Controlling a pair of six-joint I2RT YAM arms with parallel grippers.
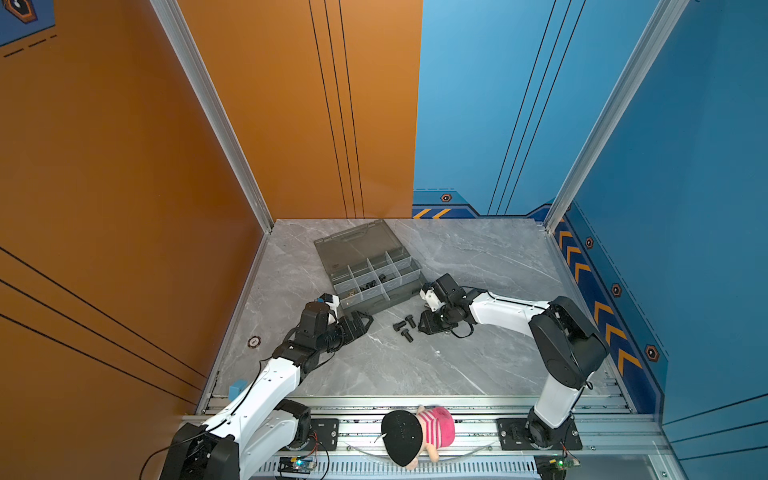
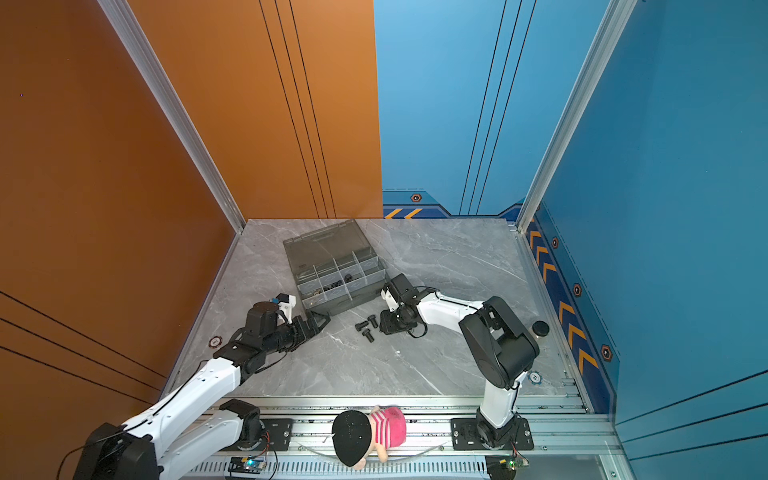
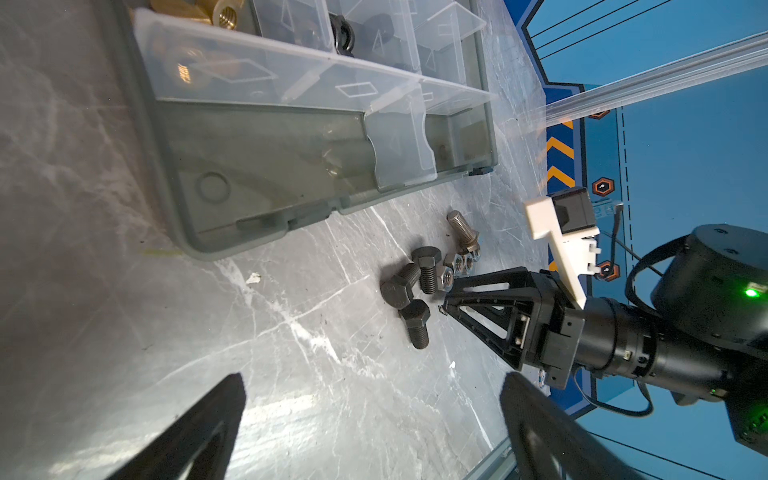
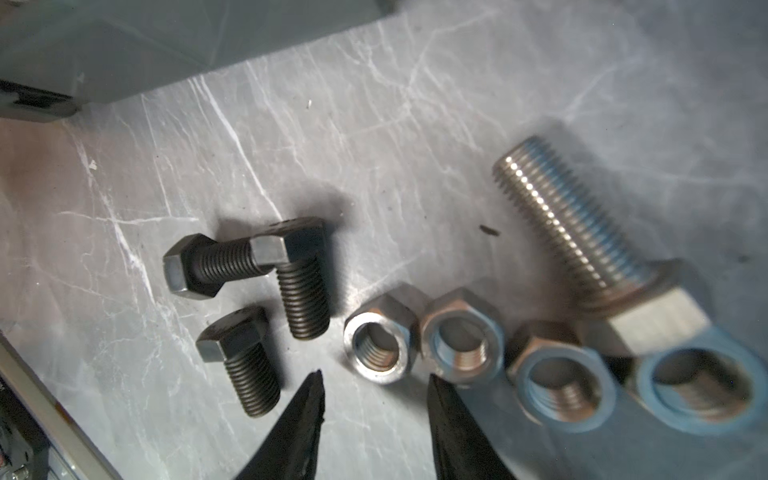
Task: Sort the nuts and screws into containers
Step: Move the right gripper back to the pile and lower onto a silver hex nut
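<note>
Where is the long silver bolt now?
In the right wrist view, the silver bolt lies on the table near the right gripper, its head beside the silver nuts.

Marble table (image 1: 478,257), organiser case (image 1: 357,243), bolts (image 4: 303,299), nuts (image 4: 380,347)

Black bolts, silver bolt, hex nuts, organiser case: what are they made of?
Black bolts: probably steel, matte dark coating. Silver bolt and hex nuts: bright bare metal, maybe stainless or zinc-plated; threads glint. Organiser case: smoky translucent plastic, see-through walls.

Loose bolts (image 1: 406,335) and nuts (image 4: 390,309) on the table (image 1: 478,266) before the organiser case (image 1: 374,306)
</note>
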